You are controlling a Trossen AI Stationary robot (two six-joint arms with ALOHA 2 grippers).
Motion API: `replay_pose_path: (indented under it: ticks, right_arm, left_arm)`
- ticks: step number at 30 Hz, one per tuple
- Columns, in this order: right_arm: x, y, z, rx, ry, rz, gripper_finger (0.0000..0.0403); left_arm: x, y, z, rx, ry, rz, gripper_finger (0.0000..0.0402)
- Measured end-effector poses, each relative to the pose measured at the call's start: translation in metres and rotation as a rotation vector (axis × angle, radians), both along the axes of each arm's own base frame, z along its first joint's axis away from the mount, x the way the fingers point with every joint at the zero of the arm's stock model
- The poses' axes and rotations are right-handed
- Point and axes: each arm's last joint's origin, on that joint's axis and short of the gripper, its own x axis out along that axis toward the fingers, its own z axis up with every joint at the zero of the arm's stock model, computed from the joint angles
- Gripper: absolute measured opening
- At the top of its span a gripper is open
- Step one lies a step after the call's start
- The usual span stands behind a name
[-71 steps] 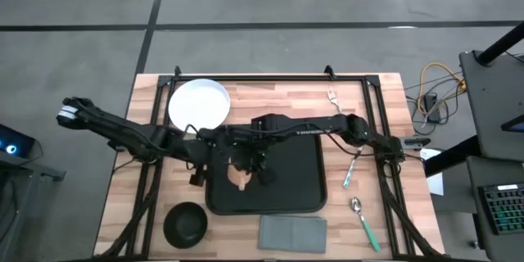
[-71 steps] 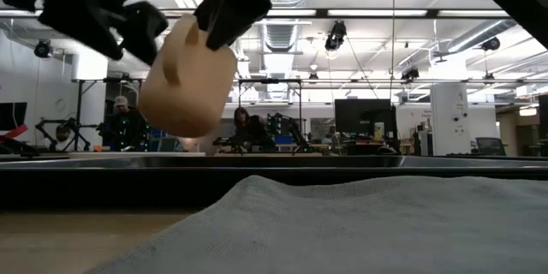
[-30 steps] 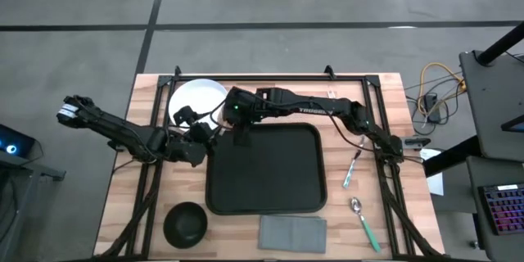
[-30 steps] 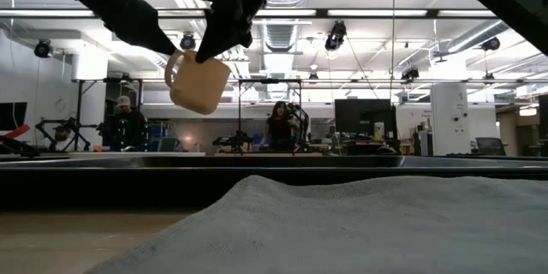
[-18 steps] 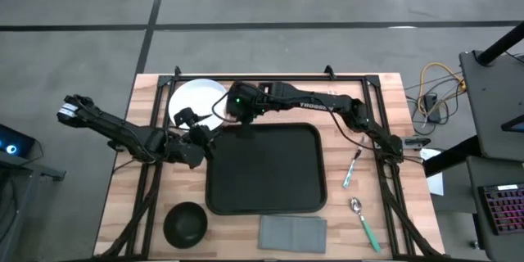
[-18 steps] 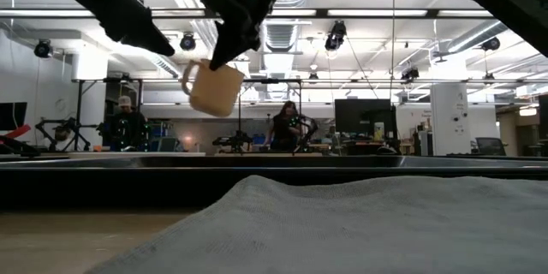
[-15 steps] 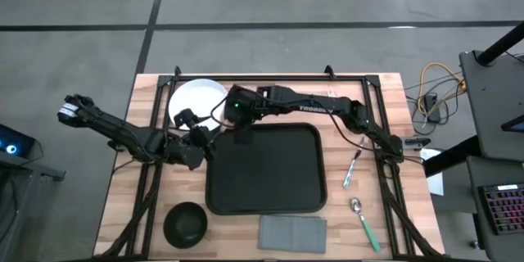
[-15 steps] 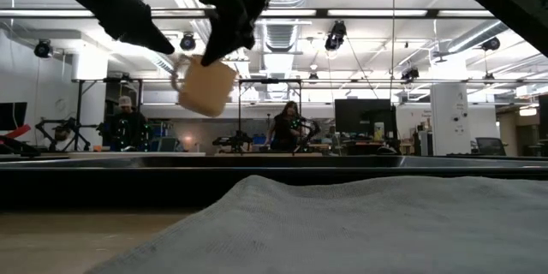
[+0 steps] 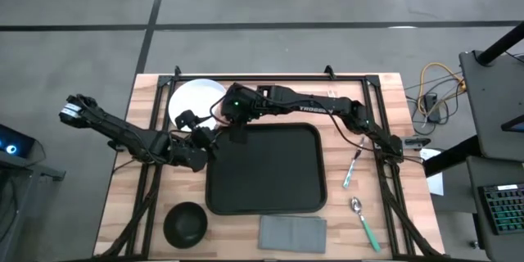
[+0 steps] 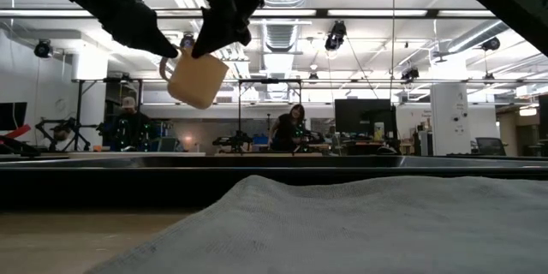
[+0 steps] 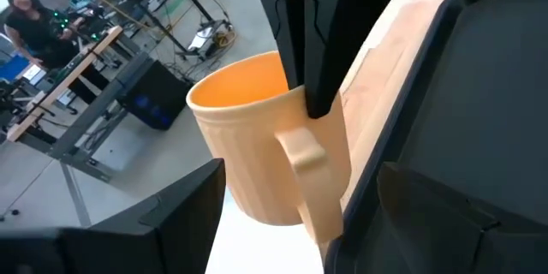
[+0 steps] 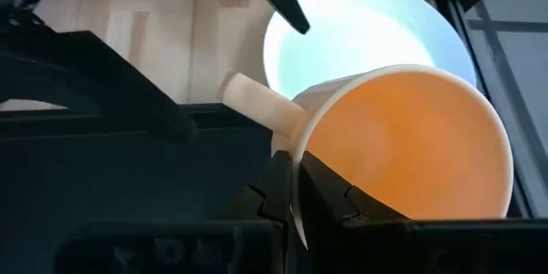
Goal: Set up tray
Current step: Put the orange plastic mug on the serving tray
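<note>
Aloft, smooth tan mug (image 10: 196, 78), flat black tray (image 9: 262, 172)

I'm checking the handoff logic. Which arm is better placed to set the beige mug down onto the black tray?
The right. Its gripper already pinches the beige ceramic mug by the rim, in the air near the black rectangular tray's far left corner. The left gripper sits beside it with open fingers, holding nothing.

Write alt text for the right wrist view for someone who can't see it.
The right gripper pinches the rim of a tan mug, held above the white plate and the black tray, with wooden table behind.
</note>
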Motion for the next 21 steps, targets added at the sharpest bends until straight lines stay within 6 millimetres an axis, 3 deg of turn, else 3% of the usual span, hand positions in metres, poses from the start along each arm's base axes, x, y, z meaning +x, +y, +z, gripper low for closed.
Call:
replay_pose_path:
  ticks: [12,16,21]
  right_arm:
    - [0.004,0.012,0.005,0.030,-0.059,-0.010,0.0008]
    - [0.004,0.011,0.006,0.031,-0.061,-0.016,0.0008]
    - [0.003,0.011,0.006,0.032,-0.058,-0.016,0.0008]
  left_arm:
    - [0.000,0.000,0.000,-0.021,-0.026,0.014,0.0266]
    - [0.000,0.000,0.000,-0.024,-0.034,0.019,0.0208]
    - [0.000,0.000,0.000,-0.027,-0.035,0.018,0.0094]
